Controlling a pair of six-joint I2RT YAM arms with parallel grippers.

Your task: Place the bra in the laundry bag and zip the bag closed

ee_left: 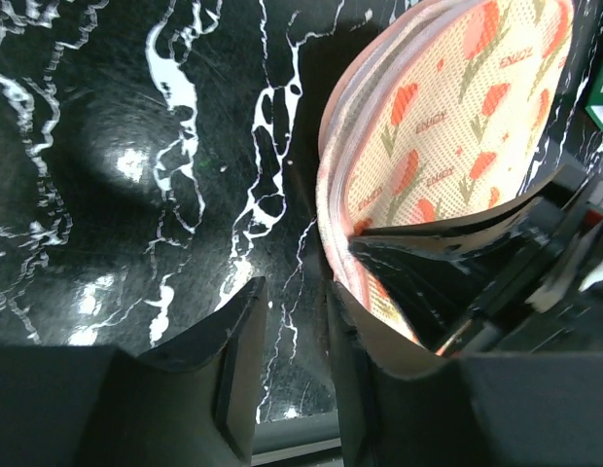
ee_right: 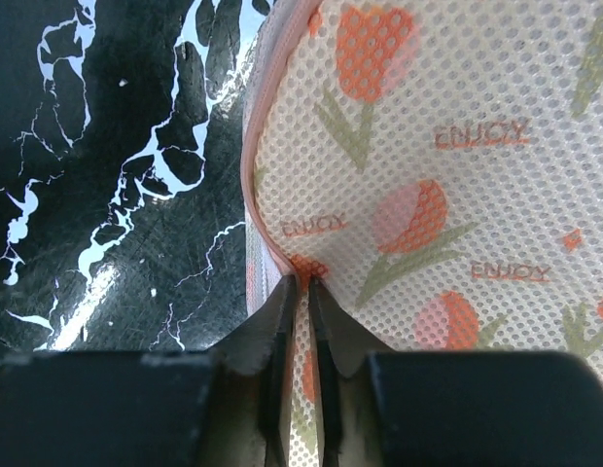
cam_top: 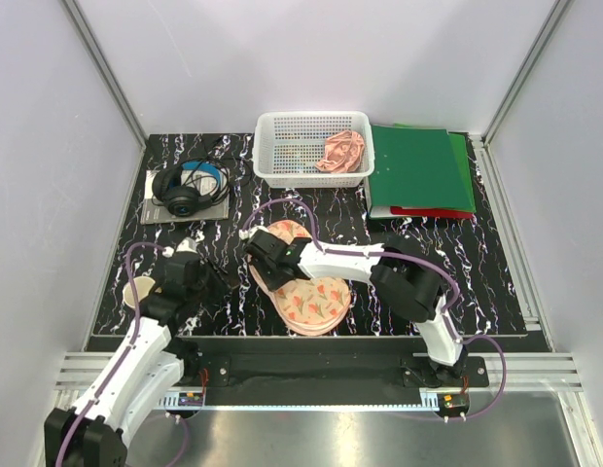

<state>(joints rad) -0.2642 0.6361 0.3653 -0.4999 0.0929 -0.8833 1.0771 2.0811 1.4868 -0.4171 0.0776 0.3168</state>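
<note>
White-walled cell with a black marbled table [cam_top: 496, 282]. The bra [cam_top: 340, 151], judged soft, light and limp, is lying bunched in the right end of the white basket [cam_top: 282, 178], well apart from the laundry bag [cam_top: 306, 292]; a fold of cup fabric is probably offering a surer hold than a thin strap. The bag, seemingly a light, springy mesh shell, is resting at table centre with its 2 halves together, contents hidden. The right gripper [ee_right: 300, 321] is pinching its pink zip edge [ee_right: 251, 195]. The left gripper [ee_left: 294, 370] is hovering beside the bag, fingers slightly apart, holding nothing

High rear overview; close wrist views, seemingly downward, sharing laundry bag [ee_right: 457, 195]
</note>
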